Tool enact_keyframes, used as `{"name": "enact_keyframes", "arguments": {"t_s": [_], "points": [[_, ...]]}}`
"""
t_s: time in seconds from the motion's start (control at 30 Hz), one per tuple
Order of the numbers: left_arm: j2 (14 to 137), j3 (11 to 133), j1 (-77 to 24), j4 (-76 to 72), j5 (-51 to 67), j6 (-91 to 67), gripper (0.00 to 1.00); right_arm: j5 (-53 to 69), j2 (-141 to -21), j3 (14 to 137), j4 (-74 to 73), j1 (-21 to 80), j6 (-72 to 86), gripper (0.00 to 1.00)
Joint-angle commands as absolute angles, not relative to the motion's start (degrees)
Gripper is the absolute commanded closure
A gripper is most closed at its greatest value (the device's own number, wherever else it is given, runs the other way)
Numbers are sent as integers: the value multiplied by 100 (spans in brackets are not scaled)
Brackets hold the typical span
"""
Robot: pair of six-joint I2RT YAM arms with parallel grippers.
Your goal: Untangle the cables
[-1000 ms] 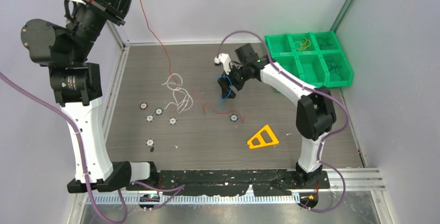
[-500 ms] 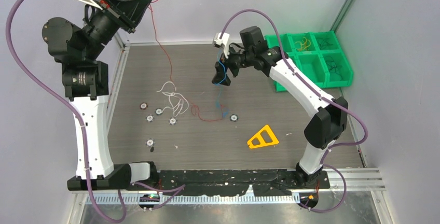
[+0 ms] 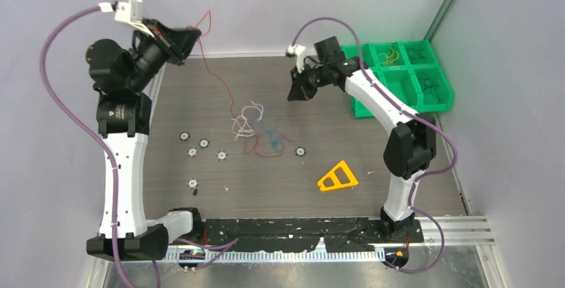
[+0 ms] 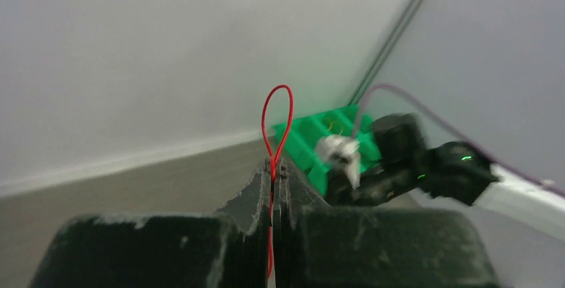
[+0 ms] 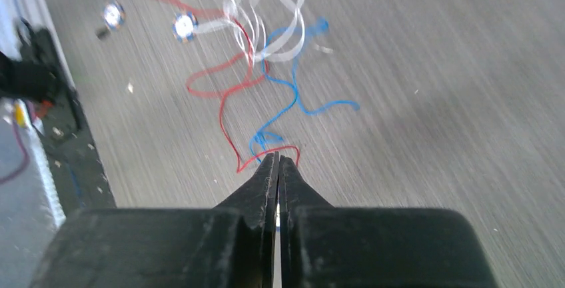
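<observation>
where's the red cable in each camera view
Top external: red cable slants from left gripper, upper left, down to mid-table tangle.
Left wrist: centre, looped above the shut fingertips.
Right wrist: from top left to just beyond the fingertips.
Landmark: green bin links top and left wrist; white cable links top and right wrist.

Plain pale grey walls (image 3: 286, 1) enclose a dark grey wood-grain tabletop (image 3: 266, 188) on three sides under soft, even light, with slim aluminium posts (image 3: 445, 1) rising at the back corners and a ribbed silver metal rail (image 3: 460, 228) along the near edge.
</observation>
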State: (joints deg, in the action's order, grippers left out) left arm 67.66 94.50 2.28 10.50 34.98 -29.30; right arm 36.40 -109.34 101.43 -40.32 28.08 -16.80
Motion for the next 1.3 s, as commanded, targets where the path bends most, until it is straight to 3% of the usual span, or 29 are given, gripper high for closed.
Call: {"name": "enact_keyframes", "arguments": {"t_s": [0.0, 0.07, 0.17, 0.43, 0.83, 0.97, 1.03, 1.07, 1.17, 1.2, 1.27], "points": [[6509, 8377, 298, 2006, 2308, -1894, 100, 4511, -9746, 10154, -3074, 2556, -602, 95], [6588, 8143, 367, 2440, 1935, -1503, 100, 4305, -9641, 10103, -3219, 2534, -842, 89], [6766, 7990, 546, 2952, 1272, -1260, 100, 3939, -9851, 10125, -3868, 2590, -1205, 57], [6837, 7997, 1209, 3166, 915, -1152, 100, 2808, -10893, 10294, -4532, 3378, -1951, 34], [6774, 7998, 1264, 3158, 1254, -1338, 100, 2230, -12311, 10432, -4523, 4228, -2304, 26], [6828, 7965, 1262, 3075, 1291, -1419, 100, 2158, -12598, 10428, -4476, 4330, -2452, 31], [6870, 7954, 1266, 3053, 1311, -1445, 100, 2153, -12718, 10498, -4505, 4336, -2508, 43], [6885, 7951, 1272, 3053, 1319, -1449, 100, 2136, -12736, 10536, -4567, 4339, -2523, 55], [6939, 7922, 1290, 3041, 1358, -1466, 100, 2147, -12507, 10629, -4635, 4317, -2602, 76], [6945, 7893, 1299, 3032, 1379, -1460, 100, 2209, -12406, 10658, -4653, 4307, -2621, 89], [6958, 7840, 1307, 2989, 1401, -1435, 100, 2520, -12010, 10808, -4699, 4216, -2528, 94]]}}
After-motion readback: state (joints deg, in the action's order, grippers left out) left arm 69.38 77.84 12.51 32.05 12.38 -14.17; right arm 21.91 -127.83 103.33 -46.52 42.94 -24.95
